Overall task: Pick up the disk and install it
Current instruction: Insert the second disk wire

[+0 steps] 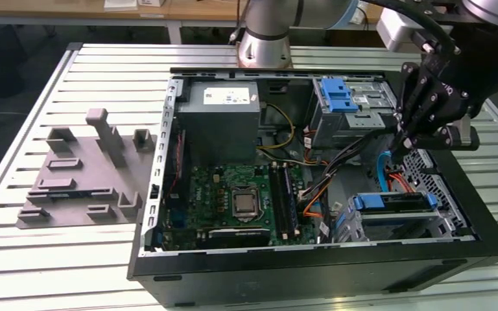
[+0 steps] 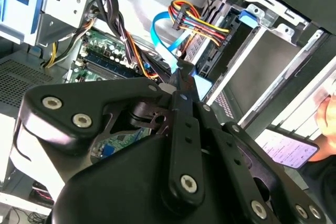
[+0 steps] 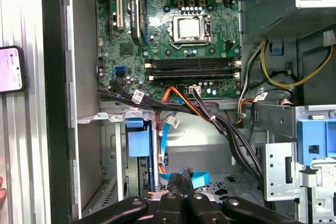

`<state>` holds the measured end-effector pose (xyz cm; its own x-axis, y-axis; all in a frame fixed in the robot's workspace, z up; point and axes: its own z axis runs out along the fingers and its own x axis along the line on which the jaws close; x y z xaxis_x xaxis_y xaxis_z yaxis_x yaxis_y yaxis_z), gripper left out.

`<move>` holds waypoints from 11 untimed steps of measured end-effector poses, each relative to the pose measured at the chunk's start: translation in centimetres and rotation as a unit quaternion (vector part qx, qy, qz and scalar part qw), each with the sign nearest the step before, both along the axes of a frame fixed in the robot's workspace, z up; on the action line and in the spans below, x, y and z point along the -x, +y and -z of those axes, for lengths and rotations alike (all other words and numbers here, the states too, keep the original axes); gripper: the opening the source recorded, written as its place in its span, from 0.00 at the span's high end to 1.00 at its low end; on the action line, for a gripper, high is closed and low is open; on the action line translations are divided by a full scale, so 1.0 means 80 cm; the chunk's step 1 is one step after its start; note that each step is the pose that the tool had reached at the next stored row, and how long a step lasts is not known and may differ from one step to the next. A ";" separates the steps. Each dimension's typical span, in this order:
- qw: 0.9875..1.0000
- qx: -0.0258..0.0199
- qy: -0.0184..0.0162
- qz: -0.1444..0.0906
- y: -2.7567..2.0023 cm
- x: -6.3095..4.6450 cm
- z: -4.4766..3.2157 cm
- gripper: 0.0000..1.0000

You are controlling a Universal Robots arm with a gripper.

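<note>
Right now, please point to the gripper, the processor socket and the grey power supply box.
gripper (image 1: 404, 144), exterior view, between its fingertips.
processor socket (image 3: 192, 28), first wrist view, middle of its metal plate.
power supply box (image 1: 223, 120), exterior view, its grey top face.

Open bay floor (image 3: 210, 153) beneath tool (image 3: 181, 190), cable bundle (image 3: 210, 116) and drive cage (image 3: 283, 150) alongside.

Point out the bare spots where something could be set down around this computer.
Free: slatted table beyond the grey fixture plate, and the strip in front of the computer case. Crowded: inside the case, where cables run between the drive cages and the hand hangs.
</note>
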<state>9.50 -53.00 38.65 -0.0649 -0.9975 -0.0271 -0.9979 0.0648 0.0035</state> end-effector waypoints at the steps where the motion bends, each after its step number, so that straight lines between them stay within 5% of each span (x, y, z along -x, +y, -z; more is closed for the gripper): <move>1: 1.000 0.001 0.000 0.000 0.0020 0.000 0.0000 0.89; 5: 1.000 0.005 0.000 0.000 0.0093 0.000 0.0016 0.83; 11: 1.000 0.025 0.000 0.000 0.0125 0.000 0.0066 0.76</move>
<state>9.50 -52.00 38.13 -0.0648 -0.9976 0.0228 -0.9979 0.0648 0.0003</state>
